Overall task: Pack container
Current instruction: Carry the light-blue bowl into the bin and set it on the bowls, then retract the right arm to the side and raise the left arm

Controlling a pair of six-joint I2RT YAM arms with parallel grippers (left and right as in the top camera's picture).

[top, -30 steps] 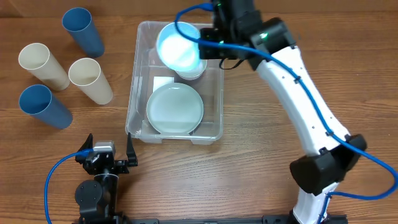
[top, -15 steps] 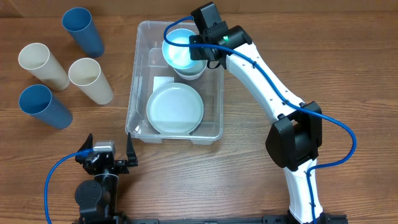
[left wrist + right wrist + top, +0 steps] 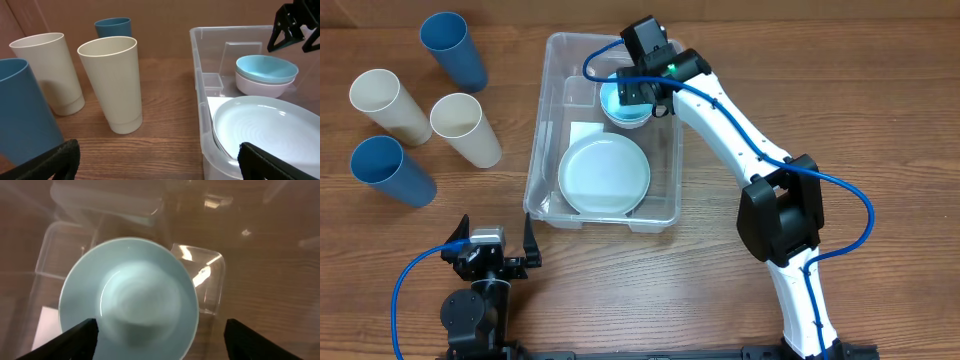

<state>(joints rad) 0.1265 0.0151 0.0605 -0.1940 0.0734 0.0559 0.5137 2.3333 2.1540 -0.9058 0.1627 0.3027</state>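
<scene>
The clear container (image 3: pixel 542 120) sits at the table's middle and holds a white plate (image 3: pixel 604 175) in its near half. In its far right corner a light blue bowl (image 3: pixel 620 102) rests nested in a pale bowl (image 3: pixel 260 87). My right gripper (image 3: pixel 642 97) hovers just over the blue bowl (image 3: pixel 127 295), open, with a finger on either side of the rim and not touching it. My left gripper (image 3: pixel 496 238) stands open near the front edge, holding nothing. In the left wrist view the container's wall (image 3: pixel 200 75) is to its right.
Left of the container stand two blue cups (image 3: pixel 452 50) (image 3: pixel 390 170) and two cream cups (image 3: pixel 388 105) (image 3: pixel 465 128), all upright. The nearest cream cup (image 3: pixel 112 80) is straight ahead of my left gripper (image 3: pixel 157 160).
My right gripper came down with the blue bowl, set it into the pale bowl and opened. The left arm has not moved.
</scene>
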